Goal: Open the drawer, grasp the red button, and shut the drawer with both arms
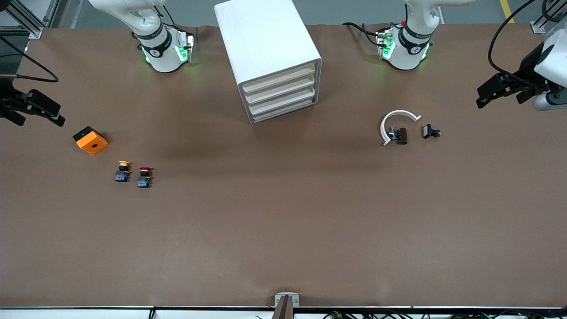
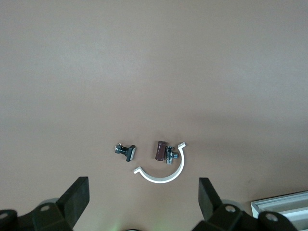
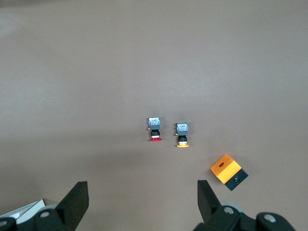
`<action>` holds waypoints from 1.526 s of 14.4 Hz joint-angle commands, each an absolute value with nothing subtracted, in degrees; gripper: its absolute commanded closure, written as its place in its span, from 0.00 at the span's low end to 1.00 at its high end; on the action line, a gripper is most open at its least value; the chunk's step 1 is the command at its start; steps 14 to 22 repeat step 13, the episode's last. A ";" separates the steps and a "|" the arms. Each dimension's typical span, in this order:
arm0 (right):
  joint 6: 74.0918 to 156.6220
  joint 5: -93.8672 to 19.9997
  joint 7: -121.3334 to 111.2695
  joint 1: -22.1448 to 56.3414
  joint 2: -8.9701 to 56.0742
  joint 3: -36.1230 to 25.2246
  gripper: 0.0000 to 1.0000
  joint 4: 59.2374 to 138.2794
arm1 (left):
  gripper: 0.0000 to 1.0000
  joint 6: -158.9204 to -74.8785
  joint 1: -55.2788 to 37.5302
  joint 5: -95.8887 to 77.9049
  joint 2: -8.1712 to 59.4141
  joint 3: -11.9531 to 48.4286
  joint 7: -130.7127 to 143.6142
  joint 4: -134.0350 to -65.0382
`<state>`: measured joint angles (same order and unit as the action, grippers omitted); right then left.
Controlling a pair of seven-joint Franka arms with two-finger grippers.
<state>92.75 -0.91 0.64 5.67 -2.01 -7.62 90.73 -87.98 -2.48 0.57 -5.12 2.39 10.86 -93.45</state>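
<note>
The white drawer cabinet [image 1: 270,57] stands mid-table between the arms' bases, with all its drawers [image 1: 283,95] shut. Toward the right arm's end, the red-capped button [image 1: 144,176] [image 3: 154,130] lies on the table beside an orange-yellow-capped one [image 1: 122,171] [image 3: 182,134]. My right gripper [image 1: 40,118] [image 3: 143,188] hangs open and empty over the right arm's end of the table. My left gripper [image 1: 480,98] [image 2: 143,187] hangs open and empty over the left arm's end. Neither touches anything.
An orange cube with a hole [image 1: 91,140] [image 3: 226,171] lies farther from the front camera than the two buttons. Toward the left arm's end lie a white C-shaped ring [image 1: 396,122] [image 2: 161,173], a brown part [image 1: 401,135] and a small black part [image 1: 430,132].
</note>
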 commanded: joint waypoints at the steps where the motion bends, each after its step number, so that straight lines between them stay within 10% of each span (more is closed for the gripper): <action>1: 92.72 -0.62 0.79 5.01 -2.02 -7.12 0.00 90.35 | 0.00 -86.57 -2.64 1.58 -4.39 2.64 9.67 -91.93; 22: 92.72 -0.18 0.70 5.18 -2.02 -7.12 0.00 90.44 | 0.00 -84.46 -2.11 1.58 -4.31 2.55 9.49 -91.58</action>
